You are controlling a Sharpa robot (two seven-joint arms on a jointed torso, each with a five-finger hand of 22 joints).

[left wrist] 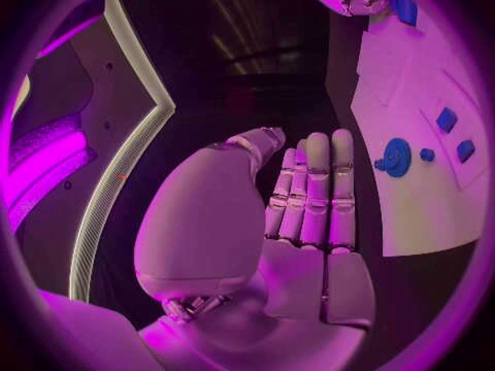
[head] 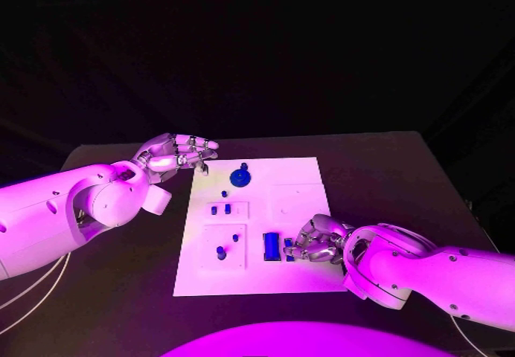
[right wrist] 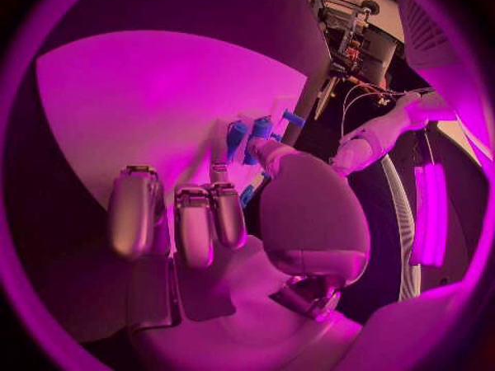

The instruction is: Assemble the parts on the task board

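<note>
As you scan the head view from its left side, you find the left hand (head: 177, 155) hovering over the black table (head: 118, 245) just off the far left corner of the task board (head: 301, 201), fingers curled loosely toward the board with nothing between them; your left wrist view shows the same hand (left wrist: 309, 214) with its fingers straight and side by side, thumb alongside, holding nothing. Move right onto the board and you meet the round blue gear (head: 240, 178) lying near the far edge, with a tiny blue part (head: 225, 193) just in front of it. Nearer to you, two small blue blocks (head: 221, 210) sit in a raised square, and below them a blue peg (head: 221, 253) stands in a second square. Continue right and you reach the blue rectangular block (head: 272, 246) lying flat on the board. Immediately beside it, the right hand (head: 315, 239) hovers well above the board's near right part, its fingers curled above another blue part (head: 289, 251). Your right wrist view confirms this: the blue pieces lie on the white board beyond the thumb and fingers (right wrist: 222, 214).
</note>
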